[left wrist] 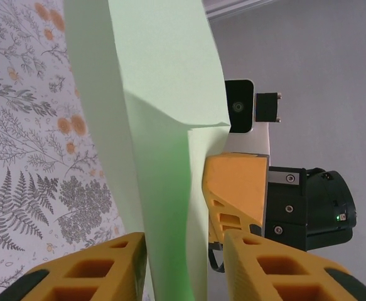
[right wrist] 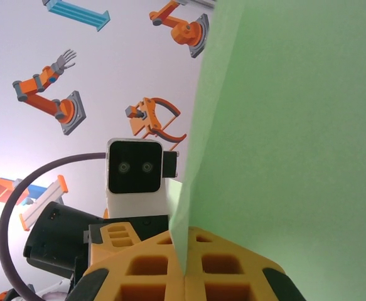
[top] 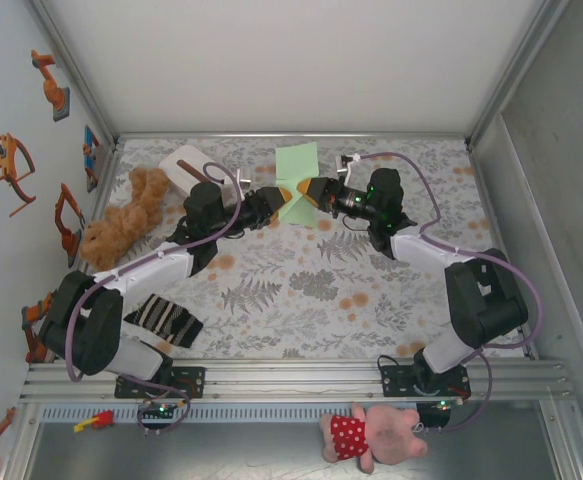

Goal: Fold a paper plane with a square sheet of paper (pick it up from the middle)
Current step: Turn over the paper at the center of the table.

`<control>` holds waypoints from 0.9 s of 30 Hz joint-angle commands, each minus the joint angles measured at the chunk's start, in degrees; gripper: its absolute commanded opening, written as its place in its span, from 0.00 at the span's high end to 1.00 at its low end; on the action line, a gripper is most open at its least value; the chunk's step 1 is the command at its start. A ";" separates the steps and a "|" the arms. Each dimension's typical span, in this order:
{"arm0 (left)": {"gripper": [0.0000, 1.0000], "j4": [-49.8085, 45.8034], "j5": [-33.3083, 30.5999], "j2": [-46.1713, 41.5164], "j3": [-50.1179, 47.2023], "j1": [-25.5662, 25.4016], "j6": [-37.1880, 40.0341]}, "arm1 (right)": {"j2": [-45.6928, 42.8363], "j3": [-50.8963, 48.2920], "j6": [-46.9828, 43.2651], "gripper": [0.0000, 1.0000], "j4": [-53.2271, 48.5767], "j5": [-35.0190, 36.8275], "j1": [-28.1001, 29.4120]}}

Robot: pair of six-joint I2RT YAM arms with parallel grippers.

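Note:
The square sheet of paper [top: 297,162], pale green, is held up off the table at the back middle, bent along its length. My right gripper [top: 309,192] is shut on its lower edge, and the sheet [right wrist: 296,125] rises from the pinched orange fingers [right wrist: 145,269]. From the left, my left gripper [top: 283,196] reaches in with its jaws on either side of the sheet [left wrist: 157,94]. The left finger [left wrist: 101,266] lies against the paper and the right finger [left wrist: 264,263] stands a little off it. The right gripper's finger [left wrist: 236,188] is just beyond. A paper plane is out of view.
A brown teddy bear [top: 121,215] and a white box [top: 186,165] lie at the back left. A striped dark cloth [top: 166,318] is near the left arm's base. A pink plush in a red dress [top: 366,435] sits in front of the rail.

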 commanded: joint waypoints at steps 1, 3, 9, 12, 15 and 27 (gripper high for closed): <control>0.70 1.17 1.02 -0.15 1.66 -0.16 0.94 | -0.74 -0.26 0.80 0.96 2.06 -0.79 -0.65; 0.75 0.84 0.79 -0.26 1.65 -0.08 1.36 | -0.57 -0.42 0.78 0.89 2.02 -1.15 -0.78; 0.84 -2.39 -0.54 -0.92 1.77 0.23 4.52 | -1.44 -3.00 1.45 0.67 1.39 -0.44 -3.50; 0.85 -6.56 -1.80 -1.67 2.01 0.57 7.49 | -1.69 -4.74 1.20 0.62 0.56 0.51 -5.48; 0.86 -14.89 -4.38 -3.13 2.74 0.80 12.31 | -2.26 -6.34 0.14 0.52 -1.24 1.63 -7.50; 0.87 -71.49 -44.17 -0.62 23.02 -5.68 38.62 | -14.23 0.91 -27.72 0.48 -47.74 21.42 -9.05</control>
